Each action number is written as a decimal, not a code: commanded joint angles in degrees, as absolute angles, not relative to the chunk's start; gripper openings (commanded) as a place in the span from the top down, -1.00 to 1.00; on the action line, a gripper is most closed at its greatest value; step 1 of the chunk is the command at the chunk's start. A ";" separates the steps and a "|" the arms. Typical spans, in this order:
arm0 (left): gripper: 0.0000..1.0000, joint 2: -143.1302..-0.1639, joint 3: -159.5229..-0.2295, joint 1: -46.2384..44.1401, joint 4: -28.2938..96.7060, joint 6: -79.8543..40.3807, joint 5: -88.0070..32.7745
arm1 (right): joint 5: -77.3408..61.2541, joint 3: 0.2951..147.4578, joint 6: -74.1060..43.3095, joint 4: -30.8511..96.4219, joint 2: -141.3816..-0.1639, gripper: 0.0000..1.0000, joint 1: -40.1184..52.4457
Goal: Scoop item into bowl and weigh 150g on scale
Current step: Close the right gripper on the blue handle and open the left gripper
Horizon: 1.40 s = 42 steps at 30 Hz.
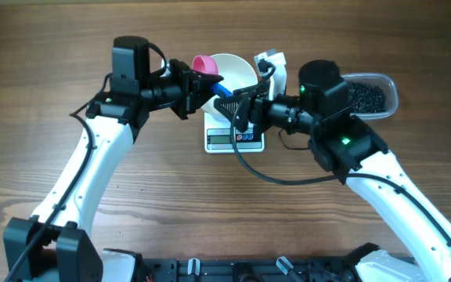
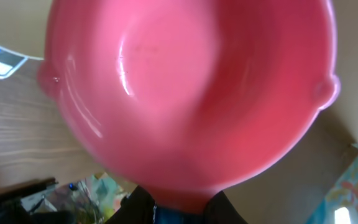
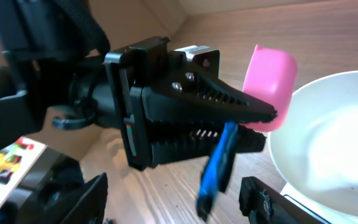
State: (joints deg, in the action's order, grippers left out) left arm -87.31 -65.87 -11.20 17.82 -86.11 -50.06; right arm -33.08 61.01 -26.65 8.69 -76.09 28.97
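A pink scoop (image 1: 203, 63) with a blue handle (image 1: 225, 89) hangs over the left rim of the white bowl (image 1: 239, 70), which stands on the scale (image 1: 234, 140). My left gripper (image 1: 200, 83) is shut on the handle just behind the cup; in the left wrist view the pink scoop (image 2: 191, 93) fills the frame above the left gripper (image 2: 182, 210). My right gripper (image 3: 173, 202) is open, its fingers on either side of the free end of the blue handle (image 3: 219, 168), not touching it. The black beans (image 1: 366, 96) lie in a clear tub at the right.
The clear tub (image 1: 390, 82) sits behind my right arm, at the table's far right. A small white object (image 1: 272, 63) stands just to the right of the bowl. The two grippers meet tip to tip over the scale's left side.
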 commanded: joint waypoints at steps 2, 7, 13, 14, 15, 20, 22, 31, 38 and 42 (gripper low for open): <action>0.92 -86.37 -66.76 -13.54 17.82 -85.97 -46.57 | -22.98 61.52 -27.16 8.62 -77.82 -0.29 32.34; 0.92 -86.37 -66.76 -14.74 17.82 -85.73 -46.57 | -16.16 61.47 -28.69 8.58 -80.44 -0.10 34.74; 0.92 -86.37 -66.76 -15.81 17.82 -85.71 -46.54 | -14.57 61.47 -32.40 8.12 -82.15 0.20 34.87; 0.92 -86.37 -66.76 -15.90 17.82 -85.71 -46.54 | -14.52 61.49 -32.38 7.81 -82.15 0.27 34.85; 0.92 -86.37 -66.76 -15.92 17.82 -85.62 -46.48 | -14.22 61.49 -32.36 7.44 -82.13 0.29 34.85; 0.92 -86.37 -66.76 -15.92 17.85 -83.74 -45.93 | -12.10 61.49 -34.52 6.48 -82.13 0.50 34.85; 0.92 -86.37 -66.76 -15.92 17.82 -83.79 -45.93 | -11.33 61.49 -35.18 6.48 -82.13 0.69 34.85; 0.81 -86.37 -66.76 -15.90 17.39 -81.12 -45.84 | -10.87 61.49 -32.84 9.61 -82.13 0.91 34.83; -1.00 -86.35 -66.76 -15.90 15.86 -53.93 -45.54 | -12.53 69.65 -29.93 18.90 -80.51 0.91 29.32; -1.00 -86.13 -66.78 -15.90 15.18 -44.53 -45.54 | -12.93 81.65 -24.75 35.57 -80.51 0.91 23.97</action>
State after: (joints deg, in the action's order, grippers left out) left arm -87.29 -65.89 -15.64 15.77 -60.38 -44.80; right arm -11.97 71.29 -30.11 28.23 -81.43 27.73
